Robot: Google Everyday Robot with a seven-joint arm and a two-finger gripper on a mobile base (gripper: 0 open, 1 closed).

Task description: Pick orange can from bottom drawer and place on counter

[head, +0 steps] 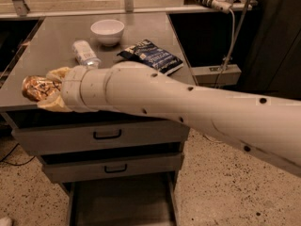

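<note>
Orange can (34,87), shiny and creased, is clamped between the two tan fingers (55,74) of the gripper (47,90), one finger above it and one below. The single camera view looks down on the cabinet from the front. The gripper and can appear over the front left corner of the counter (56,44). Whether the can touches the surface cannot be told. The thick white arm (188,109) reaches in from the lower right and crosses the front of the counter.

On the counter, a white bowl (107,31) sits near the back, with its white inside and outer side showing. A clear plastic bottle (85,53) lies on its side just in front of the bowl, close to the arm's wrist. A dark blue snack bag (150,54) lies flat to the right of the bottle.

Below the counter, two gray drawer fronts (101,135) with black handles are shut. Under them the bottom drawer (122,204) stands pulled out, its dark floor showing between thin side walls.
</note>
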